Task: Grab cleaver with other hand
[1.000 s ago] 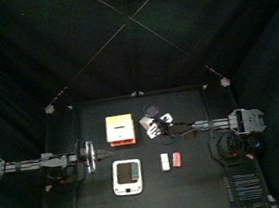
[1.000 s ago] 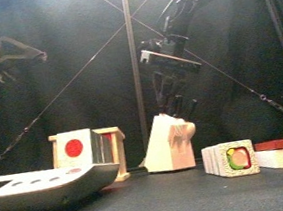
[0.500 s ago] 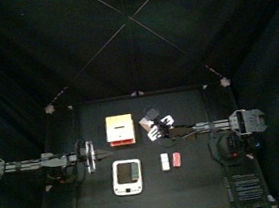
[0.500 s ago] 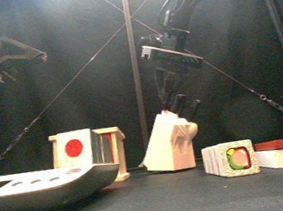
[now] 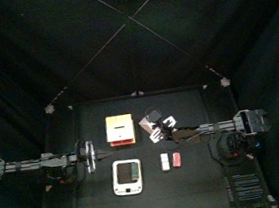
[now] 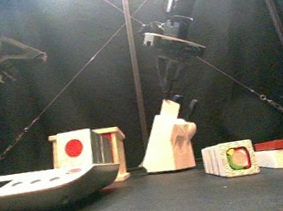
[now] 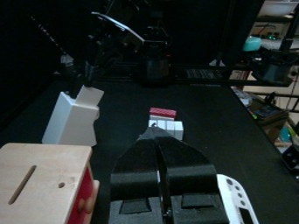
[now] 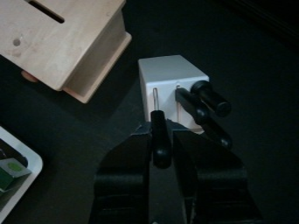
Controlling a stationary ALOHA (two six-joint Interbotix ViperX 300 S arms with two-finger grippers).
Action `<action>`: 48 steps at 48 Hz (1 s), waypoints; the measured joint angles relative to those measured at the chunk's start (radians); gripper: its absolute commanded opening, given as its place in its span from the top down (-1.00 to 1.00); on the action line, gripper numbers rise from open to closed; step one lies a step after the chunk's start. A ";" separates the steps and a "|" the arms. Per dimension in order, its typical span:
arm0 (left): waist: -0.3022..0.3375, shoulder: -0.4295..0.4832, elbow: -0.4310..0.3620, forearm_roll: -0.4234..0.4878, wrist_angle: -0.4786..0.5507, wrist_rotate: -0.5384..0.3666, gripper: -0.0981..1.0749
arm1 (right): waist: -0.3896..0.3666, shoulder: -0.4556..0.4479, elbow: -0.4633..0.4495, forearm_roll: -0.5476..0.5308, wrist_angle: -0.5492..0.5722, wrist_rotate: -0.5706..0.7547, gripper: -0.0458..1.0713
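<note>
Curtains (image 6: 63,100) of black cloth close in the small black counter (image 6: 146,206). At far left the left arm hangs high and well back from everything, its end effector (image 7: 155,138) closed tight with nothing between the jaws. Below it, nearest the front edge, lies a white handheld device with a screen (image 6: 29,188). Just behind that stands a pale wooden box with a red front. Next comes a cream angled knife block (image 6: 167,146) with dark handles sticking out of it. Directly above the block the right arm reaches down. Its end effector (image 6: 172,91) is partly closed on the short dark handle of the small pale-bladed toy cleaver (image 6: 169,107), whose blade hangs at the block's top; whether it clears the slot I cannot tell. Further right sit a sushi-roll block (image 6: 230,158) and a red-topped white block (image 6: 282,154).
</note>
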 measured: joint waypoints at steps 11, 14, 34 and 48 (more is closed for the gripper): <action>0.000 -0.002 0.000 -0.002 0.000 0.002 0.86 | 0.028 -0.032 0.000 -0.018 0.040 0.000 -0.01; -0.002 -0.002 0.000 -0.002 0.000 0.002 0.86 | 0.040 -0.043 -0.002 -0.023 0.051 0.000 -0.01; 0.000 -0.002 0.000 0.000 0.000 0.002 0.86 | 0.101 -0.117 -0.002 -0.032 0.080 0.000 -0.01; 0.000 -0.002 0.000 -0.002 0.000 0.002 0.86 | 0.146 -0.183 0.035 -0.049 0.081 0.000 -0.01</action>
